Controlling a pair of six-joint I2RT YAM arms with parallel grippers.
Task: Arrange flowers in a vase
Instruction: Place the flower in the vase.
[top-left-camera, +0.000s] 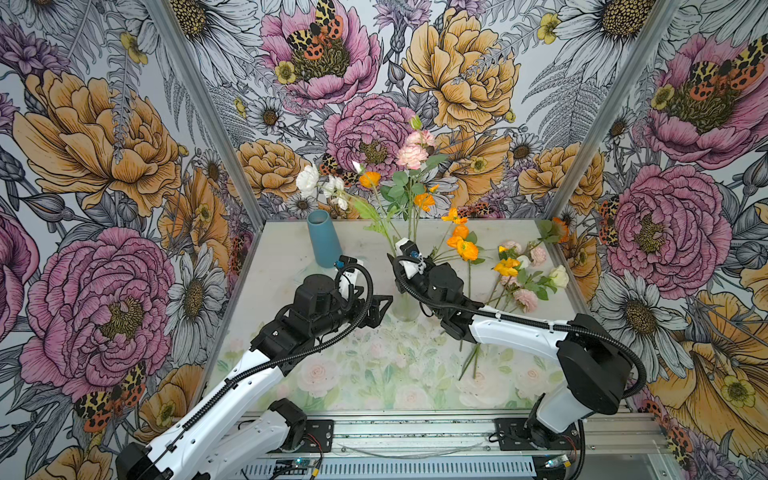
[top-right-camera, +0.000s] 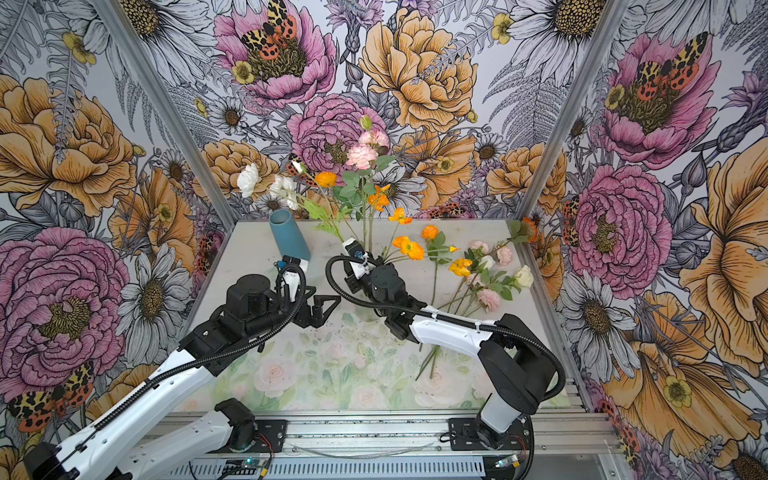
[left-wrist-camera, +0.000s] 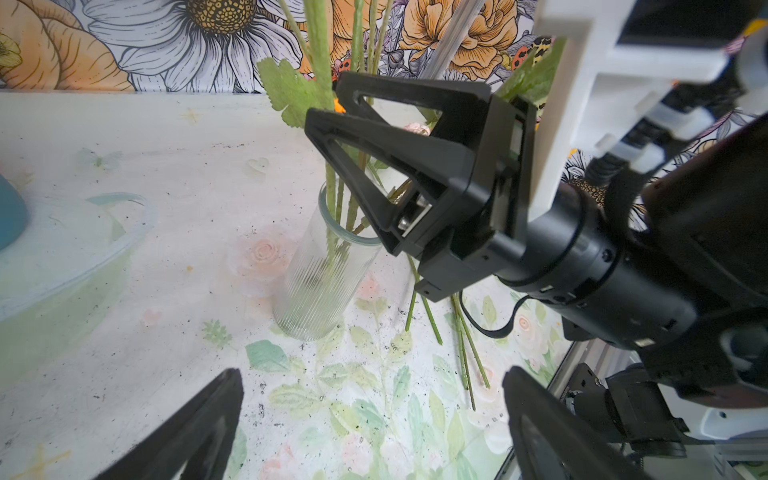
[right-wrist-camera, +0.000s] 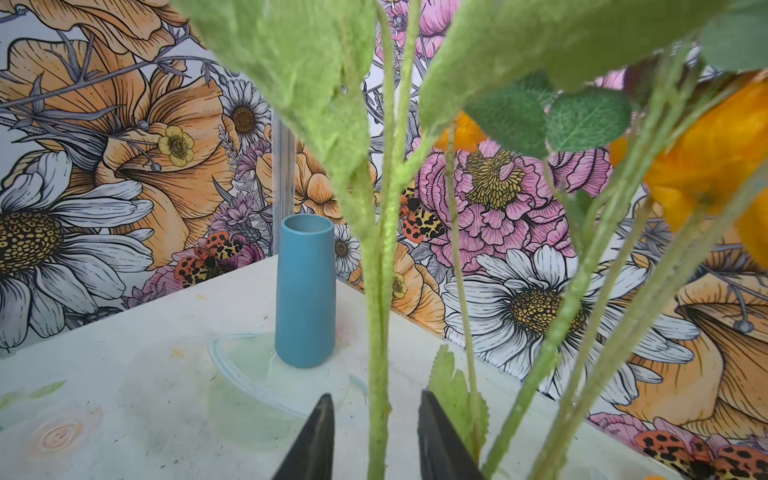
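Flower-papered booth, pale table (top-left-camera: 353, 374). Main item, flowers (top-left-camera: 409, 183): several stand in a clear ribbed vase (top-left-camera: 405, 309) mid-table. Loose flowers (top-left-camera: 519, 274) lie at right, well apart from it. At the stems just above the vase, right gripper (right-wrist-camera: 376, 409), jaws parted either side of one upright stem (right-wrist-camera: 378, 291), not pinching it. Just left of the vase, left gripper (top-left-camera: 380, 311), spread wide, holding nothing. Far left, blue vase (top-left-camera: 324, 239), upright.
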